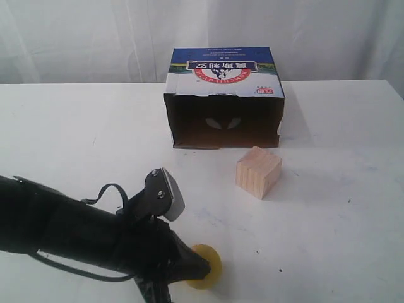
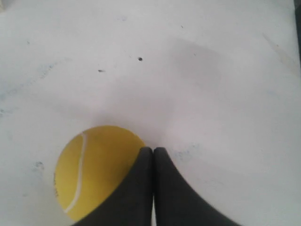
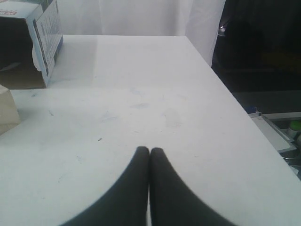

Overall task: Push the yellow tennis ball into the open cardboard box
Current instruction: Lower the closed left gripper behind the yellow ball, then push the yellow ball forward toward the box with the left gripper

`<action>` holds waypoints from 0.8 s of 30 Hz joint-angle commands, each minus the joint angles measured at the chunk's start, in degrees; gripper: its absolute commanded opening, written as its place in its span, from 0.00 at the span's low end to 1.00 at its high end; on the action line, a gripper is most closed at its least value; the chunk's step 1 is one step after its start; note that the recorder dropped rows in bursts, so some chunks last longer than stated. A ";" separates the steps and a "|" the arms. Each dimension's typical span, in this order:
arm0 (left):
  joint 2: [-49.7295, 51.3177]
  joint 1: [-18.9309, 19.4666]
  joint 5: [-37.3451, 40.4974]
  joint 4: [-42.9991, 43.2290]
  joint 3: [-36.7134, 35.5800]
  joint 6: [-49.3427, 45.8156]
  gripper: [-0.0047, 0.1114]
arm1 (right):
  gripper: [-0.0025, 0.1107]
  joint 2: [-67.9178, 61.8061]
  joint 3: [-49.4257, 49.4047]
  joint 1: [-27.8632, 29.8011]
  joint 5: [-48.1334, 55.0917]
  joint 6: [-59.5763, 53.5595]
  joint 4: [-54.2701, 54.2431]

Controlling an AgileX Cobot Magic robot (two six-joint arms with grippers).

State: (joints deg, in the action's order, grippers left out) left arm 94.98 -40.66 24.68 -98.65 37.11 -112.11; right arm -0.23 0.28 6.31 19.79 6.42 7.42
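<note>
The yellow tennis ball (image 1: 208, 268) lies near the table's front edge, half hidden behind my left arm. In the left wrist view the ball (image 2: 91, 169) rests right against one side of my left gripper (image 2: 153, 150), whose fingers are pressed shut with nothing between them. The left gripper (image 1: 201, 270) touches the ball in the exterior view. The open cardboard box (image 1: 224, 98) stands at the back centre, its dark opening facing the front; its corner (image 3: 44, 42) shows in the right wrist view. My right gripper (image 3: 150, 150) is shut and empty over bare table, and does not show in the exterior view.
A pale wooden cube (image 1: 259, 172) sits just in front of the box's opening, toward its right side, between box and ball; its edge (image 3: 8, 110) shows in the right wrist view. The table's right edge (image 3: 235, 99) drops off to dark floor.
</note>
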 commanded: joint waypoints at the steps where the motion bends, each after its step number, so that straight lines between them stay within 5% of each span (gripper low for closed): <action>1: 0.30 0.02 -2.21 -1.30 3.70 -6.39 0.04 | 0.02 0.23 -0.28 -0.06 -0.15 -0.14 -0.08; 12: 3.63 0.02 -5.95 -1.30 11.44 -6.38 0.04 | 0.02 0.23 -0.28 -0.06 -0.15 -0.14 -0.08; 24: 13.03 0.68 -7.32 -1.30 11.70 -9.25 0.04 | 0.02 0.23 -0.28 -0.06 -0.15 -0.14 -0.08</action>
State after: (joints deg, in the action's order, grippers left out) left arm 105.49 -40.24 23.80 -98.75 49.88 -112.11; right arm -0.23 0.28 6.31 19.79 6.42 7.42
